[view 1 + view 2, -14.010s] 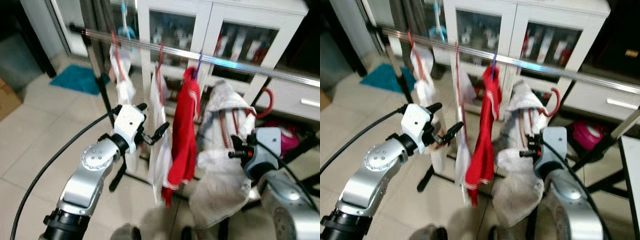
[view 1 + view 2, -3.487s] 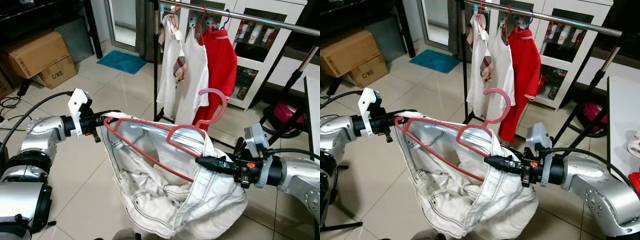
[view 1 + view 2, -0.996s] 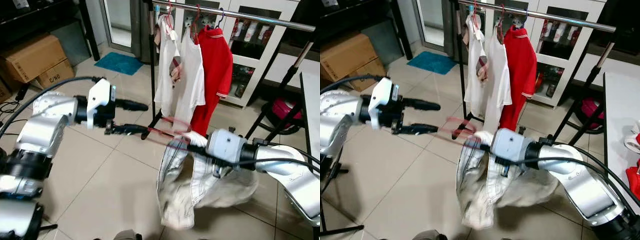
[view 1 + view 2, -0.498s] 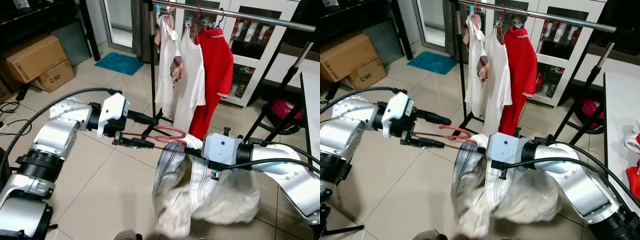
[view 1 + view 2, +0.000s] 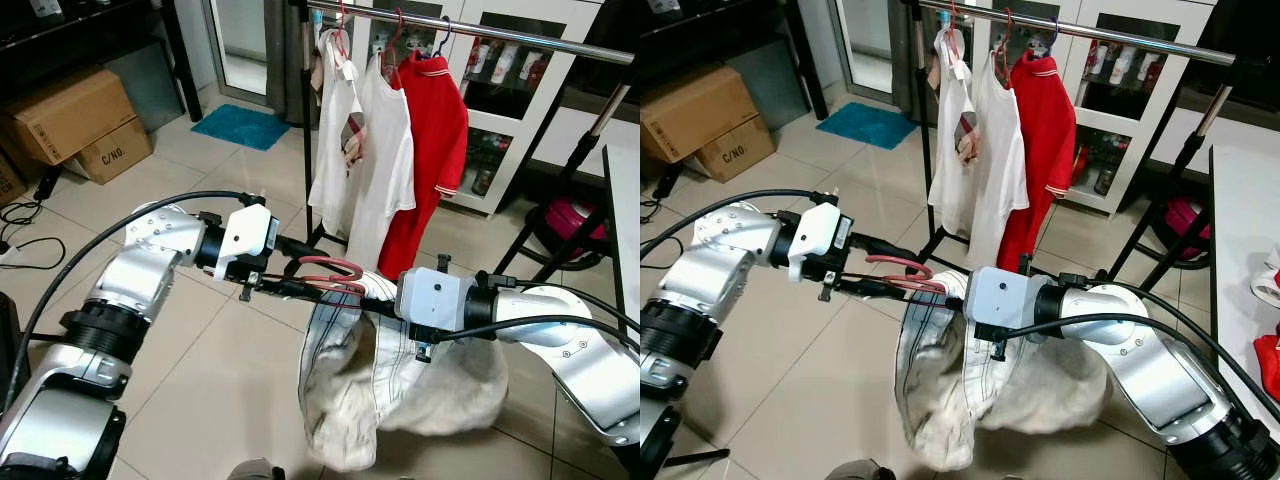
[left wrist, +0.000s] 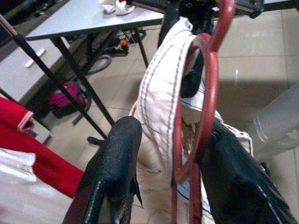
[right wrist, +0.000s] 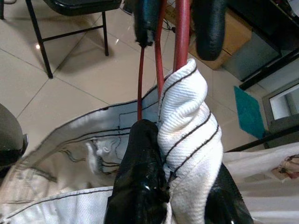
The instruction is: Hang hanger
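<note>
A: Surface and room?

B: Beige tiled floor [image 5: 180, 380]. Clothes rail [image 5: 520, 34] at the far side carries white shirts [image 5: 385, 150] and a red shirt [image 5: 435, 130]; blue mat [image 5: 240, 127] far left.

A: Writing?

B: A cardboard box [image 5: 112, 152] far left reads "C/NO."

A: Hanger?

B: Red hanger [image 5: 325, 272] at centre, near the robot, carrying pale jeans [image 5: 350, 400].

A: Grippers?

B: Left gripper [image 5: 305, 270]: fingers apart either side of the hook. Right gripper [image 7: 173, 182]: clamped on the jeans' waistband at the hanger.
</note>
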You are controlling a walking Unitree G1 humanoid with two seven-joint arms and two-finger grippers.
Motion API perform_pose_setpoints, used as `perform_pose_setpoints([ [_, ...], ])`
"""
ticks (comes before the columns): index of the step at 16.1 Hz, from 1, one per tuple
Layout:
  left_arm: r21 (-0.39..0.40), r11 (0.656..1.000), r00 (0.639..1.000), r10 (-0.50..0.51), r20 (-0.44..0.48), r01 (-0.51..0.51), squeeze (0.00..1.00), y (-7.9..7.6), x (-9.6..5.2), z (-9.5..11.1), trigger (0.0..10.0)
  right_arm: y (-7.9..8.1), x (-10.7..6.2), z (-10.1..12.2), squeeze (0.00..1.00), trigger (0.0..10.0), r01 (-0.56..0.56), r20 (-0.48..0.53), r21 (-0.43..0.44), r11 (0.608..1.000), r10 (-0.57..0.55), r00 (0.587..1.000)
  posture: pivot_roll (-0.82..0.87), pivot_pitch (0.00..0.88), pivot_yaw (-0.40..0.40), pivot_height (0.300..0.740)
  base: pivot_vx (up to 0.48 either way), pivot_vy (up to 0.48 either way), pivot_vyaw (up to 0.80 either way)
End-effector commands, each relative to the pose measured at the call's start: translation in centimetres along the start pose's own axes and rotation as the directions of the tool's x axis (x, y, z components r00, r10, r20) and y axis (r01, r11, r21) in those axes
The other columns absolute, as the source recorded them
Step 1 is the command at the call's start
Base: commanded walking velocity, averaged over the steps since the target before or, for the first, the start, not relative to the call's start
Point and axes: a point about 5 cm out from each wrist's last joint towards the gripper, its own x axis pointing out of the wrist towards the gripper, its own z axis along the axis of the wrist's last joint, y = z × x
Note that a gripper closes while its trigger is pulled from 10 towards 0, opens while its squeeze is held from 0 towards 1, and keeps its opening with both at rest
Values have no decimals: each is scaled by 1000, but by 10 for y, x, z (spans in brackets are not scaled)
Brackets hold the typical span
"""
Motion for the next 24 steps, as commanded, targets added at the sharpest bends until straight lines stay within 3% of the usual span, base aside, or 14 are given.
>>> perform_pose_setpoints([
  [1, 34, 999, 1000, 17, -11, -16, 0, 5, -2, 3, 0, -9, -2, 16, 0, 0, 21, 45, -72, 997, -18, 999, -15, 0, 50, 740, 0, 0, 0],
  [9, 12, 998, 996, 61, 59, -62, 0, -21, 2, -3, 0, -6, -6, 18, 0, 0, -80, 34, -81, 993, 83, 996, -18, 16, 24, 740, 0, 0, 0],
  [18, -12, 997, 991, 76, 105, -76, 0, -35, 9, -1, 0, -15, -18, 19, 0, 0, -187, -5, -122, 975, 188, 982, -43, 19, 13, 740, 0, 0, 0],
  [21, 4, 990, 980, 137, 143, -139, 0, -35, 15, 3, 0, -20, -21, 21, 0, 0, -196, -6, -137, 971, 197, 980, -44, 17, 15, 740, 0, 0, 0],
  [22, 9, 986, 976, 162, 148, -165, 0, -34, 16, 3, 0, -21, -22, 22, 0, 1725, -191, -4, -143, 971, 192, 981, -44, 16, 15, 740, 0, 0, 0],
  [23, 10, 979, 967, 201, 157, -205, 0, -33, 18, 4, 0, -25, -22, 23, 0, 10000, -168, -4, -162, 973, 169, 986, -45, 13, 13, 740, 0, 0, 0],
  [24, 4, 975, 962, 219, 161, -222, 0, -33, 19, 4, 0, -28, -23, 24, 0, 10000, -152, 0, -159, 975, 154, 988, -44, 13, 11, 740, 0, 0, 0],
])
